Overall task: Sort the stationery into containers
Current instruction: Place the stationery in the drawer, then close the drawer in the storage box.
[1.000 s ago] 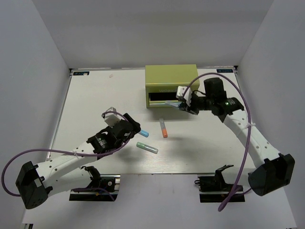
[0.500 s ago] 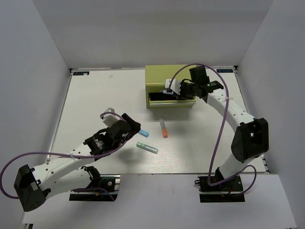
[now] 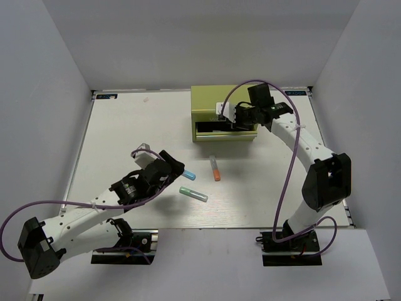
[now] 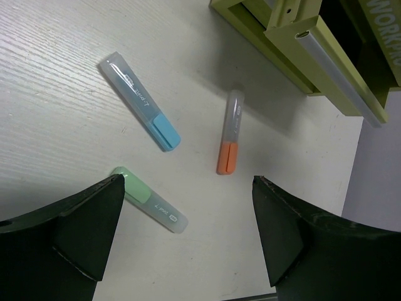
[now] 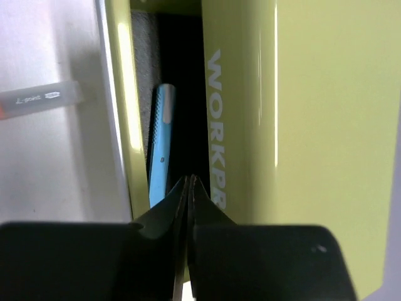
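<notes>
A second ago the right tool (image 5: 189,182) was carrying the slim grey-blue pen (image 5: 160,144) in front of the yellow-green toolbox (image 3: 225,100). Now it is hanging over the open drawer (image 5: 123,94), its fingers pressing together on nothing, while the pen is lying lengthwise inside that drawer. The left arm is sitting almost where it was. The left tool (image 4: 188,183) is hovering with its fingers wide apart above three sticks lying apart on the table (image 3: 125,138): the blue-ended stick (image 4: 141,100), the orange-ended stick (image 4: 230,132) and the green-ended stick (image 4: 149,207). The toolbox front is showing pale lettering starting "WORKP", the rest being cut off. Each stick is bearing small print too fine to read.
</notes>
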